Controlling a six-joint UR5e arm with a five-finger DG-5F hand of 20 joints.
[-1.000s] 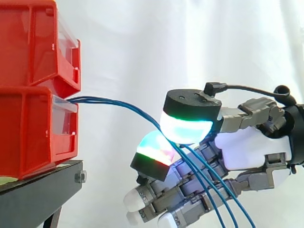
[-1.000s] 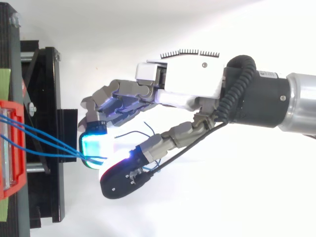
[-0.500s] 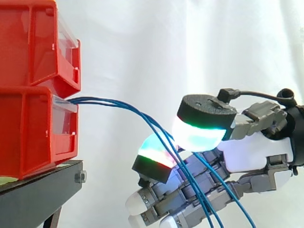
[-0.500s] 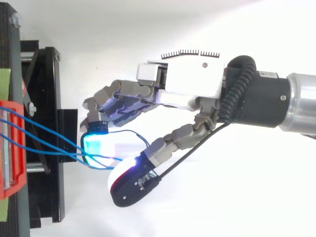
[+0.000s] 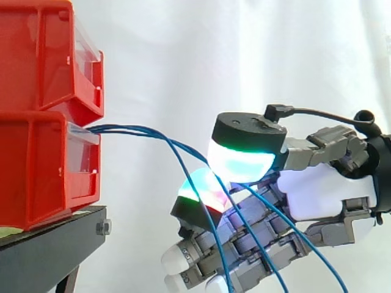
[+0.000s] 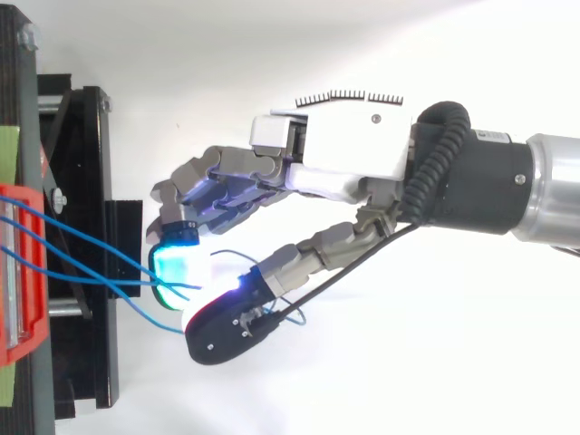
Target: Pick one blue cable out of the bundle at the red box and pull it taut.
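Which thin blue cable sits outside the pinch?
Start at the lower red plastic bin, where three blue cables leave its front. Two run between the hand's glowing pads; the loose blue cable alone peels away and drops steeply, outside the pinch.

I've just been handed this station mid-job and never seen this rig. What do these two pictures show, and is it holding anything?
One picture looks level from the side, the other down from above. The machine is a robot arm ending in a hand; the glowing tips are its own pads. At the left, stacked red bins sit on a black stand. Blue cables run from the lower bin to the hand, whose thumb and fingers pinch them. The cables sag, not yet taut; how many are pinched I cannot tell.
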